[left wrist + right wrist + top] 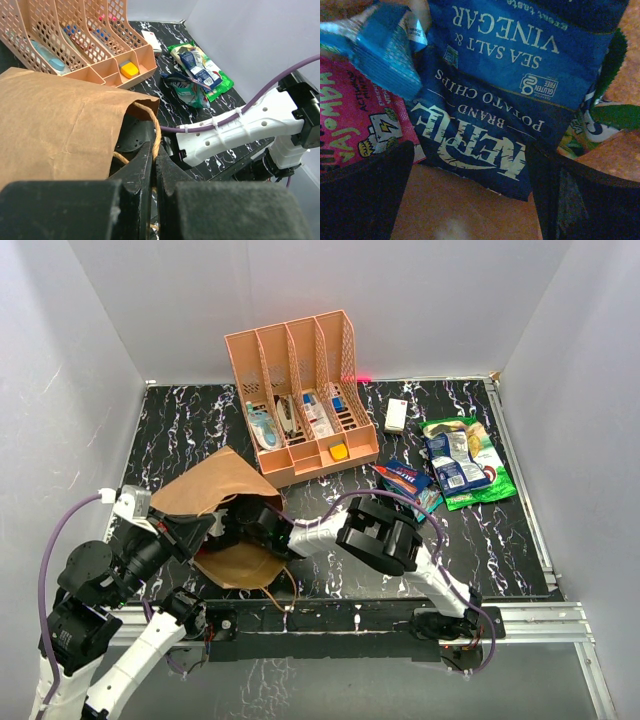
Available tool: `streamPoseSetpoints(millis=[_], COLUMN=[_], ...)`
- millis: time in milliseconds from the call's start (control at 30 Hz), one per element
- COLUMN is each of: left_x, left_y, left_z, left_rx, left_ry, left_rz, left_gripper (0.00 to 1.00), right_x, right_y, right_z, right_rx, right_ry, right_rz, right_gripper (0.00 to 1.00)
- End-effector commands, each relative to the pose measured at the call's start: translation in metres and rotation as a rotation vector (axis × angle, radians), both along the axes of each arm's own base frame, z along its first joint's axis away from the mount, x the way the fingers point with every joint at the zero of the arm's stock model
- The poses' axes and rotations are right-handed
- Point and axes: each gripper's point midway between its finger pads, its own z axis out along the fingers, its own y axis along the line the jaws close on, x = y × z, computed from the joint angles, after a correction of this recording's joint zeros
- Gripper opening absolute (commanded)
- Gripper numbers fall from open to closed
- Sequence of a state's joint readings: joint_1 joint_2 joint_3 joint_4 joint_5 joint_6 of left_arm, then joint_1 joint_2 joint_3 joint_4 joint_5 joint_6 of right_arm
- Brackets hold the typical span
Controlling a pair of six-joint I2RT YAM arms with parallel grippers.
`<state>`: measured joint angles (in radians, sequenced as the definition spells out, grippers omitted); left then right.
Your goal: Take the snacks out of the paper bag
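Inside paper bag (215, 490), right gripper (470, 167) wide astride blue packet (475, 132); left gripper (153, 152) (seemingly) tight on handle (156, 125).

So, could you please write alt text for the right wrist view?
A dark blue Kettle chips packet, its print upside down, lies inside the paper bag, in front of the open right gripper. A pink packet and a light blue packet sit at its left.

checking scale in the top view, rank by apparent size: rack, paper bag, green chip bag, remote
1. rack and paper bag: too close to rank, bag partly hidden
2. green chip bag
3. remote
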<state>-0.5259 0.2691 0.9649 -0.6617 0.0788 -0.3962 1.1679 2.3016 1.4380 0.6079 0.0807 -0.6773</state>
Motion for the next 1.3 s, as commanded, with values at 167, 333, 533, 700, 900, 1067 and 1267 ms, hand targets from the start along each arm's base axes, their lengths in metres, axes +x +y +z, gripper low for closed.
streamPoseSetpoints(millis=[167,333,533,700,900,1067,1267], left_x=[-0.005,-0.007,-0.010,-0.011,-0.007,-0.002,0.004], left_y=[-0.009,-0.013,-0.012,-0.008,0.010,0.034,0.052], left_z=[0.014,0.015,0.018,0.015,0.009,0.000,-0.014], left_rx=[-0.009,-0.011,-0.015,-0.016,-0.007,0.001,0.016], left_ry=[-0.046,-0.046,-0.048,-0.036,-0.017,0.000,0.037], left_rz=[-0.062,-0.089,-0.092,-0.077,0.030,0.165,0.276], left_gripper=[0.00,0.00,0.00,0.00,0.00,0.00,0.00], right_x=[0.017,0.048,0.067,0.097,0.110,0.097,0.061], right_y=[0.013,0.016,0.028,0.031,0.027,0.003,-0.030], right_z=[0.002,-0.016,-0.028,-0.004,0.056,0.090,0.109], right_rx=[0.109,0.137,0.169,0.263,0.345,0.371,0.386], right_ry=[0.149,0.235,0.307,0.296,0.217,0.186,0.152], right_rz=[-0.062,-0.175,-0.199,-0.267,-0.287,-0.320,-0.375], right_gripper=[0.98,0.98,0.83,0.43,0.12,0.08,0.08])
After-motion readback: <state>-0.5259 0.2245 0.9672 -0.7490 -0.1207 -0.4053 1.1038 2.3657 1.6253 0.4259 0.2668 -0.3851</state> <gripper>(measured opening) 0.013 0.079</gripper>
